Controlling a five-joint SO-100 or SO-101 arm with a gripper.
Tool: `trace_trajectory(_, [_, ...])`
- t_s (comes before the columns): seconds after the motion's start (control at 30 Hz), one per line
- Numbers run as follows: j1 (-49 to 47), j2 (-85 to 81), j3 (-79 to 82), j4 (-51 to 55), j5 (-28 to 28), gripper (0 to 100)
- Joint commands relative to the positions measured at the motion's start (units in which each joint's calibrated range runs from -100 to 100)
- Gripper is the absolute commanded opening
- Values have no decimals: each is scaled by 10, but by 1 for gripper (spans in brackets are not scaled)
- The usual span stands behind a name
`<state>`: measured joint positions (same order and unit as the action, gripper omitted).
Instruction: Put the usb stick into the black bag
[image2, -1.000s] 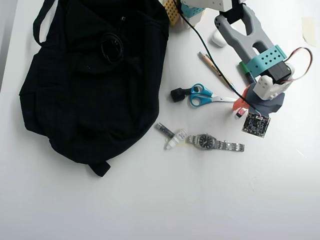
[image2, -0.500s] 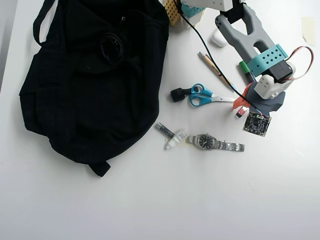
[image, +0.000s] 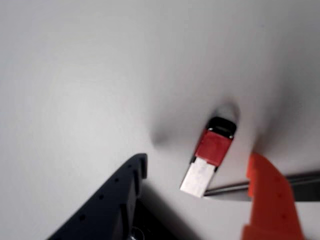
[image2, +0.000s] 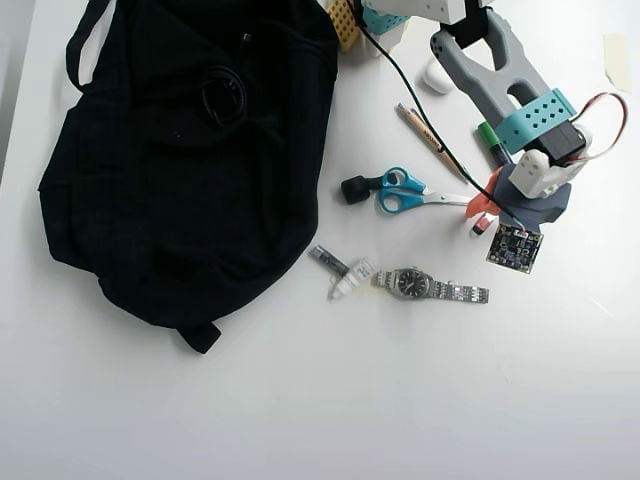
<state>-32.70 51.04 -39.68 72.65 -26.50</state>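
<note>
The gripper (image: 200, 200) stands spread apart over the usb stick (image: 210, 155), its dark finger (image: 112, 200) on one side and orange finger (image: 270, 200) on the other in the wrist view, neither touching it. The stick lies flat on the white bench (image2: 320, 400) toward its right edge in the overhead view, just beside the scissors' (image2: 410, 192) tip. The black bag (image2: 170, 170) fills the bench's upper left corner, well apart

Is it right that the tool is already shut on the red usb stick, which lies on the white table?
Not quite. In the wrist view the tool is open, its fingers on either side of the usb stick without touching it. The stick does lie on the white table.
</note>
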Motion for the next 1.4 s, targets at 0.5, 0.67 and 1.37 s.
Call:
trace_trajectory(0.5, [5, 19, 6, 1, -2, 2])
trace_trajectory(0.67, [5, 17, 4, 1, -2, 2])
trace_trajectory(1.37, [98, -64, -324, 249, 37, 2])
